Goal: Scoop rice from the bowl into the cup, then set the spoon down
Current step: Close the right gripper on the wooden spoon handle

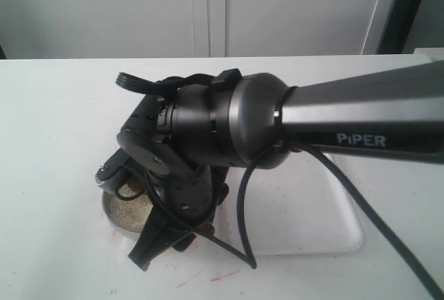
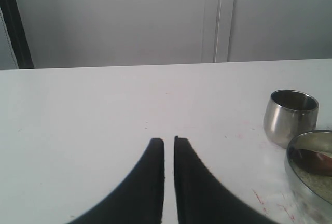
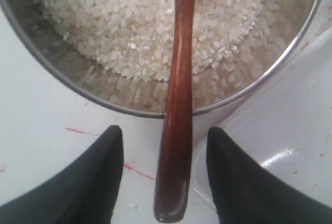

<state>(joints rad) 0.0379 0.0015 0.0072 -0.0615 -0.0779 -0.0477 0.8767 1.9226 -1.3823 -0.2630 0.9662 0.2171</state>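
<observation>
The right gripper (image 3: 165, 129) is hovering, spread wide either side of the spoon (image 3: 176, 105), whose handle is resting on the bowl (image 3: 57, 53) rim above the rice (image 3: 119, 22), while the left gripper (image 2: 169, 141) is sitting nearly together, empty.

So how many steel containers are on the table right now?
2: the wide bowl of rice by the right gripper, and the small cup just beside it. The right arm may hide others.
</observation>
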